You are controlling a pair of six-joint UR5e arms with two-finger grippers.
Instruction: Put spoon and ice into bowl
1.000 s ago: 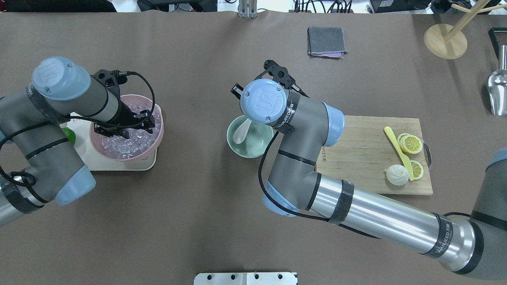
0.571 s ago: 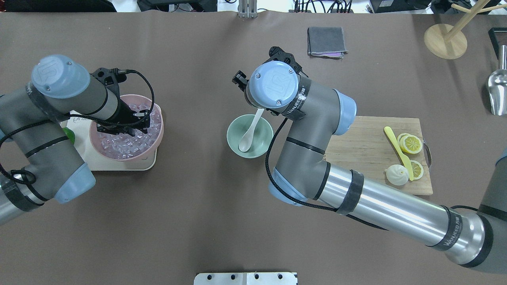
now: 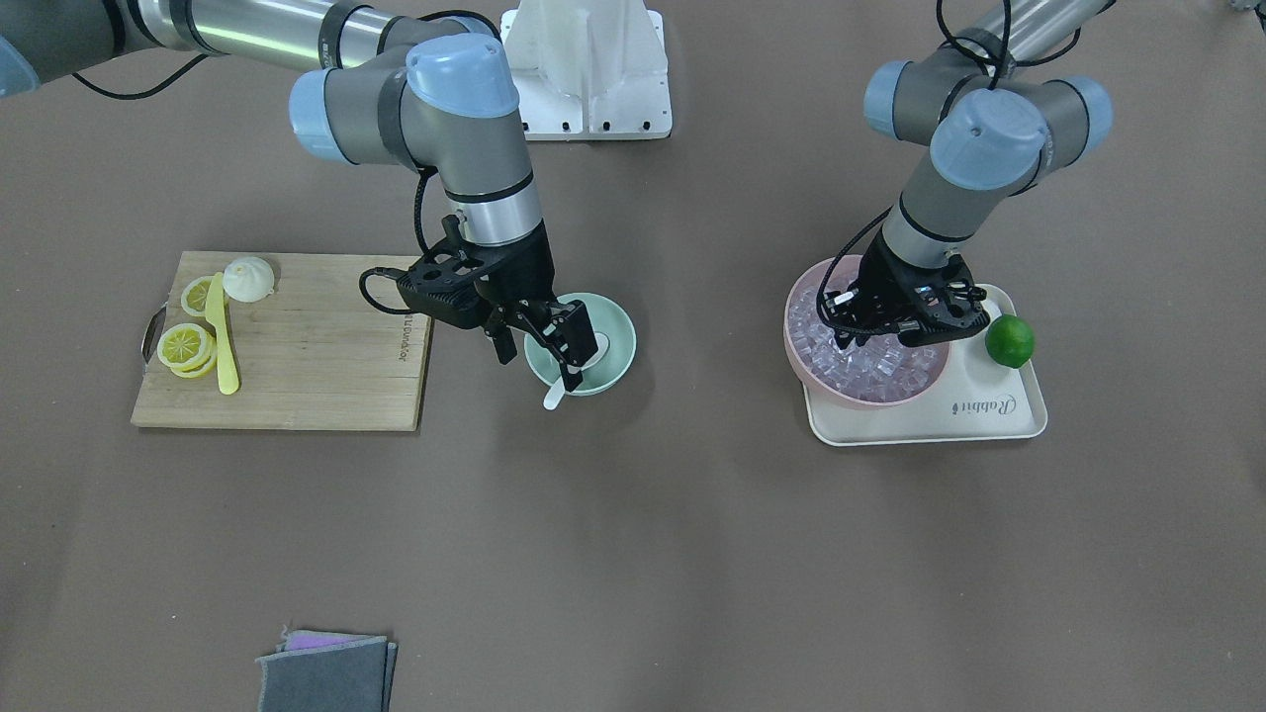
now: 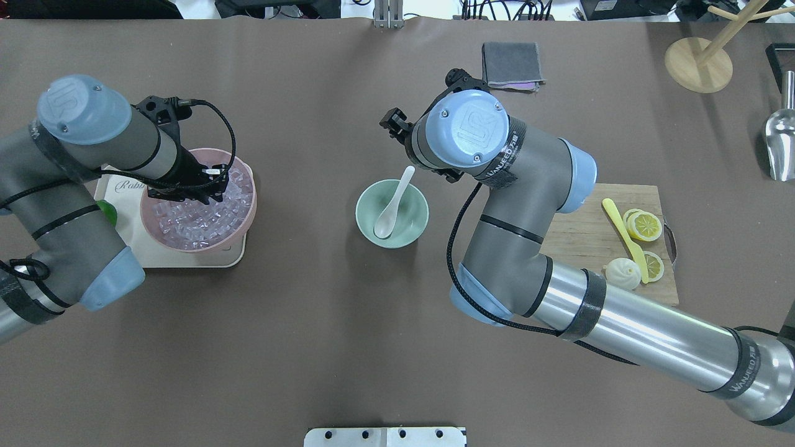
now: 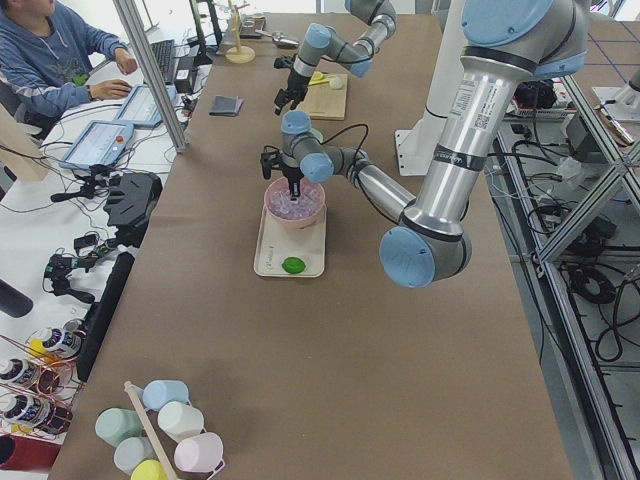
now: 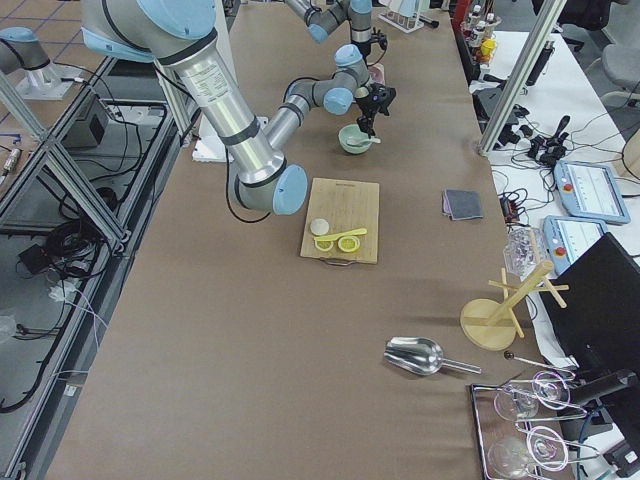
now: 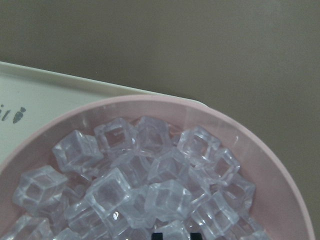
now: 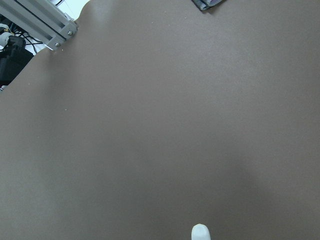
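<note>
The white spoon point(image 4: 390, 211) lies in the mint-green bowl point(image 4: 410, 233), scoop down. Its handle leans over the far rim point(image 3: 554, 398), and the handle's tip shows in the right wrist view point(image 8: 200, 232). My right gripper point(image 3: 539, 356) hangs open and empty just above that rim, apart from the spoon. In the overhead view its wrist hides it. My left gripper point(image 4: 208, 189) is down in the ice point(image 4: 199, 220) that fills the pink bowl point(image 4: 251, 208). Its tips look closed on one ice cube point(image 7: 172, 231).
The pink bowl stands on a cream tray point(image 4: 136, 251) with a lime point(image 3: 1010, 341). A cutting board point(image 4: 577, 236) right of the green bowl holds a yellow knife point(image 4: 624, 239), lemon slices point(image 4: 645, 225) and a bun point(image 4: 622, 274). Grey cloth point(image 4: 512, 65), wooden stand point(image 4: 699, 64) and metal scoop point(image 4: 781, 143) are far off.
My right gripper has let go of the spoon, which now lies in the green bowl, and has drawn back up and away. My left gripper's fingers have narrowed in the ice.
</note>
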